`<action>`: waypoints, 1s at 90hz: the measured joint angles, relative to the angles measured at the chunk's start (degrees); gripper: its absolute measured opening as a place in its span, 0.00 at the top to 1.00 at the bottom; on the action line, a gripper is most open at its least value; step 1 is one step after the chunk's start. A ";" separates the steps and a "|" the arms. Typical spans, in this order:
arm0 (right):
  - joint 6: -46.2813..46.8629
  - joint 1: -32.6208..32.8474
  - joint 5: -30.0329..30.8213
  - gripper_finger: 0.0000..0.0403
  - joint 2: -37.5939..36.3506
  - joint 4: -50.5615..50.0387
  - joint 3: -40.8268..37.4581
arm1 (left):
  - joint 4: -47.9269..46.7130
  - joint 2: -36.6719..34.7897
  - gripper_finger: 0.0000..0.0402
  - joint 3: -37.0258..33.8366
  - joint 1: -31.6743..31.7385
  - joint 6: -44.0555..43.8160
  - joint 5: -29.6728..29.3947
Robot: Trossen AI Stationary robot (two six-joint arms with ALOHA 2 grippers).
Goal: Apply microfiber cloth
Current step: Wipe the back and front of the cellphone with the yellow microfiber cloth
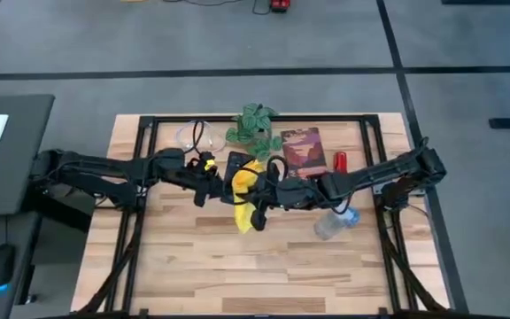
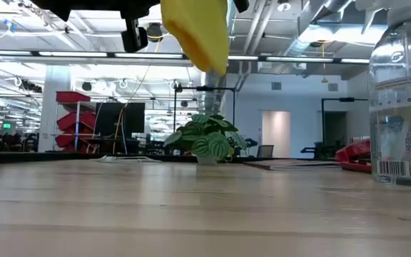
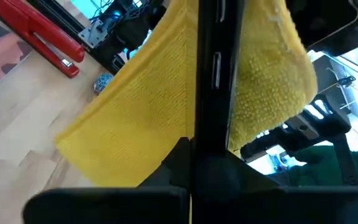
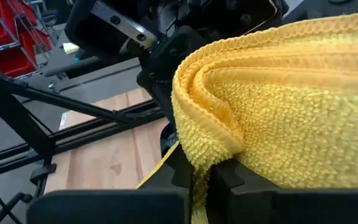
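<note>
The bright yellow, floppy microfiber cloth (image 1: 247, 197) hangs above the wooden bench (image 1: 193, 257), pinched by the right hand (image 1: 264, 197); the left hand (image 1: 218, 188) grips a black smartphone (image 3: 211, 74) against it.

One camera hangs high and looks straight down on the whole table (image 1: 193, 257) and both arms. One sits low at the table top and looks level across it into the room. Each wrist camera looks past its own fingers, very close to the microfiber cloth (image 3: 142, 118). All four see that cloth. The high and low views share the plant (image 1: 255, 124).
</note>
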 joint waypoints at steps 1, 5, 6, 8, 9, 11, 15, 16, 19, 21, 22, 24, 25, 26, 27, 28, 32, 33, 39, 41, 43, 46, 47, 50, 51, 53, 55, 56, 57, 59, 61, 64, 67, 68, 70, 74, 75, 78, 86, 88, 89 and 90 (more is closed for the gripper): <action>0.00 0.01 -0.23 1.00 -0.12 -0.13 -0.01 | 0.04 0.00 0.99 0.00 0.00 0.00 -0.09; 0.02 0.06 -1.65 1.00 -0.73 -1.37 -0.14 | 0.97 -0.02 0.99 0.10 0.10 0.11 -0.99; 0.02 0.07 -1.90 1.00 -0.82 -1.77 -0.18 | 1.20 -0.03 0.99 0.16 0.14 0.18 -1.22; 0.00 0.13 -2.06 1.00 -0.94 -2.53 -0.22 | 1.87 -0.12 0.99 0.25 0.20 0.05 -1.48; 0.00 0.17 -2.05 1.00 -1.01 -3.17 -0.27 | 2.26 -0.16 0.99 0.30 0.22 -0.03 -1.52; 0.00 0.25 -2.04 1.00 -1.23 -4.53 -0.43 | 2.87 -0.28 0.99 0.47 0.25 0.01 -1.49; -0.04 0.29 -1.52 1.00 -1.83 -6.39 -0.50 | 3.82 -0.57 0.99 0.75 0.22 0.05 -1.18; -0.03 0.28 -1.10 1.00 -2.00 -6.72 -0.50 | 4.01 -0.61 0.99 0.75 0.19 0.05 -0.93; -0.04 0.11 0.02 1.00 -2.53 -7.78 -0.50 | 4.39 -0.63 0.99 0.75 0.10 0.07 -0.41; -0.04 -0.08 0.74 1.00 -2.94 -8.44 -0.50 | 4.59 -0.58 0.99 0.73 0.05 0.07 -0.27; -0.04 -0.11 0.98 1.00 -3.18 -8.74 -0.48 | 4.73 -0.53 0.99 0.71 0.04 0.08 -0.18; -0.02 -0.26 1.40 1.00 -3.59 -9.29 -0.42 | 5.02 -0.41 0.99 0.69 0.04 0.18 -0.12; -0.02 -0.32 1.54 1.00 -3.76 -9.51 -0.40 | 5.18 -0.38 0.99 0.66 0.04 0.23 -0.13; -0.02 -0.36 1.64 1.00 -3.92 -9.71 -0.39 | 5.35 -0.35 0.99 0.62 0.04 0.27 -0.14; 0.01 -0.38 1.68 1.00 -3.95 -9.88 -0.35 | 5.45 -0.34 0.99 0.59 0.06 0.28 -0.15; 0.03 -0.38 1.72 1.00 -3.99 -10.00 -0.32 | 5.56 -0.33 0.99 0.56 0.07 0.29 -0.16; 0.25 -0.27 1.75 1.00 -4.02 -10.03 -0.31 | 6.15 -0.34 0.99 0.53 0.15 0.38 -0.27; 0.32 -0.19 1.69 1.00 -3.98 -10.03 -0.31 | 6.33 -0.35 0.99 0.54 0.15 0.42 -0.33; 0.44 0.26 1.32 1.00 -3.75 -10.05 -0.30 | 6.16 -0.39 0.99 0.55 0.31 0.71 -0.33; 0.44 0.38 1.25 1.00 -3.74 -10.36 -0.20 | 5.99 -0.37 0.99 0.54 0.33 0.73 -0.30; 0.44 0.63 1.20 1.00 -3.87 -11.03 0.08 | 5.79 -0.34 0.99 0.53 0.33 0.77 -0.18; 0.42 0.80 1.02 1.00 -4.35 -12.00 0.56 | 5.54 -0.27 0.99 0.52 0.33 0.88 -0.20; 0.42 0.88 0.92 1.00 -4.52 -12.27 0.73 | 5.49 -0.26 0.99 0.51 0.33 0.91 -0.21; 0.42 1.10 0.85 1.00 -5.01 -13.29 1.46 | 5.57 -0.26 0.99 0.49 0.35 0.92 -0.27; 0.44 1.17 0.85 1.00 -5.21 -13.61 1.74 | 5.61 -0.27 0.99 0.49 0.35 0.93 -0.37; 0.43 1.27 0.85 1.00 -5.68 -14.20 2.22 | 5.62 -0.30 0.99 0.50 0.37 0.98 -0.60; 0.42 1.31 0.86 1.00 -6.13 -14.91 2.68 | 5.47 -0.31 0.99 0.51 0.39 1.10 -0.71; 0.42 1.30 0.84 1.00 -6.33 -15.22 2.90 | 5.29 -0.31 0.99 0.51 0.39 1.18 -0.77; 0.42 1.28 0.81 1.00 -6.51 -15.56 3.16 | 5.08 -0.31 0.99 0.50 0.39 1.27 -0.85; 0.42 1.23 0.76 1.00 -6.85 -16.00 3.65 | 4.63 -0.31 0.99 0.49 0.38 1.45 -1.05; 0.39 1.21 0.67 1.00 -7.14 -16.01 4.08 | 4.31 -0.28 0.99 0.48 0.37 1.63 -1.16; 0.39 1.21 0.54 1.00 -7.66 -15.75 4.55 | 4.05 -0.20 0.99 0.42 0.37 1.79 -1.12; 0.40 1.21 0.55 1.00 -8.10 -15.41 4.92 | 3.70 -0.17 0.99 0.40 0.37 1.80 -1.13; 0.41 1.20 0.61 1.00 -8.24 -15.26 5.06 | 3.60 -0.17 0.99 0.40 0.37 1.81 -1.13; 0.53 1.19 0.90 1.00 -8.53 -14.94 5.31 | 3.45 -0.17 0.99 0.40 0.37 1.86 -1.17; 1.70 1.19 2.94 1.00 -9.11 -14.37 5.93 | 3.03 -0.17 0.99 0.40 0.37 1.93 -1.31; 2.09 1.19 3.62 1.00 -9.25 -14.27 6.12 | 2.82 -0.17 0.99 0.40 0.37 1.93 -1.34; 3.34 1.21 6.22 1.00 -9.63 -14.19 6.64 | 2.35 -0.17 0.99 0.39 0.37 1.93 -1.50; 5.16 1.21 14.88 1.00 -9.80 -13.77 8.18 | 1.73 -0.17 0.99 0.34 0.36 1.79 -1.58; 4.91 1.28 16.27 1.00 -9.77 -13.69 8.48 | 1.81 -0.17 0.99 0.33 0.34 1.70 -1.59; 4.60 1.26 16.69 1.00 -9.73 -13.62 8.57 | 1.85 -0.17 0.99 0.33 0.33 1.65 -1.63; 4.19 1.24 17.00 1.00 -9.68 -13.49 8.64 | 1.87 -0.17 0.99 0.33 0.33 1.57 -1.70</action>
